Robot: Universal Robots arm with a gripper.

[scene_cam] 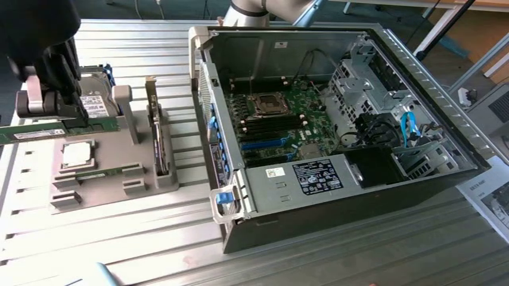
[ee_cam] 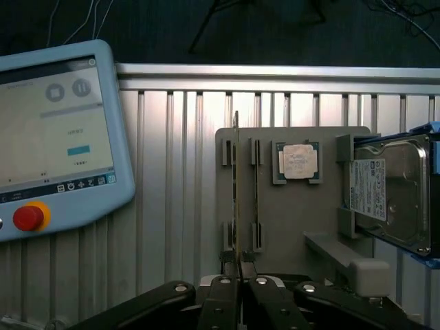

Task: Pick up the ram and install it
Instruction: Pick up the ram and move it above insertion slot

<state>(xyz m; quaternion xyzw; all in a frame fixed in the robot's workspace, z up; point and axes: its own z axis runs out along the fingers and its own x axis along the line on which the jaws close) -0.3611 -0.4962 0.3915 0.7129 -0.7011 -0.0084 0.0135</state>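
Gripper (scene_cam: 57, 122) (ee_cam: 238, 273) is nearly closed, with its dark metal fingers pinching the ram (scene_cam: 47, 132) (ee_cam: 236, 192) by its thin faces. The ram is a long, narrow green board with a pale label strip. In the exterior view it hangs level and looks lifted just above the grey fixture (scene_cam: 119, 185) (ee_cam: 289, 220). In the wrist view it shows edge-on as a thin line over the fixture's slotted end.

The fixture is a matte grey block, blocky and stepped, with small raised posts and narrow grooves. A square processor chip (scene_cam: 77, 154) (ee_cam: 298, 161) with a dull silver lid sits flat in a pocket in the middle of the fixture. A hard drive (scene_cam: 97, 104) (ee_cam: 388, 192), shiny cast metal with a white label, rests at the fixture's end opposite the ram grooves.

The ribbed aluminium table (scene_cam: 119, 238) (ee_cam: 172, 172) under the fixture is bright, with long parallel ridges. An open computer case (scene_cam: 413, 179), dark sheet metal, lies on its side just beside the fixture on the exterior view's right. Its green motherboard (scene_cam: 278, 119) is exposed, with black slots. A pale blue pendant (ee_cam: 55, 130), rounded plastic with a red button, lies near the fixture's grooved end, apart from it.
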